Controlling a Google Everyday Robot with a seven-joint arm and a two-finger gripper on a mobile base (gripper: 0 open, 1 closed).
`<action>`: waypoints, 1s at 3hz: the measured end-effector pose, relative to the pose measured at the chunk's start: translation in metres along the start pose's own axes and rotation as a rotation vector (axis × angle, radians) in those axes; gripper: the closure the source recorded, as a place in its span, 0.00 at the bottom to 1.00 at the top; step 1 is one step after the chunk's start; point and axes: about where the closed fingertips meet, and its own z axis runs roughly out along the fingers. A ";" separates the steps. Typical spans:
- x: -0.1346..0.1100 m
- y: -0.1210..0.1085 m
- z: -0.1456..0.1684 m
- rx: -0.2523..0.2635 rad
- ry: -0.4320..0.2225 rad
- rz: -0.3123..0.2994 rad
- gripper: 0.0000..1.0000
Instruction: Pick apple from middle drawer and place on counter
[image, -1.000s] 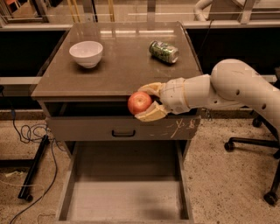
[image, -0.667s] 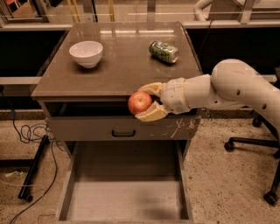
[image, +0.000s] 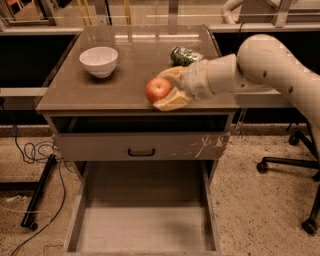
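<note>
End effector (image: 161, 92) is reaching over the front edge of the bench (image: 100, 92), with the middle drawer (image: 145, 225) standing open below; its fingers are clamping the apple (image: 157, 90). Pick is looking done; setting down and releasing are remaining.

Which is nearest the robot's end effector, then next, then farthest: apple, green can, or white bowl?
The end effector is over the counter, near the front.
1. Apple, held between its fingers.
2. Green can, just behind it.
3. White bowl, back left.
</note>
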 end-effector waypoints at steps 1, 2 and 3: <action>-0.009 -0.043 0.006 -0.024 0.014 -0.029 1.00; -0.008 -0.081 0.020 -0.049 0.006 -0.019 1.00; 0.008 -0.093 0.046 -0.089 -0.021 0.023 1.00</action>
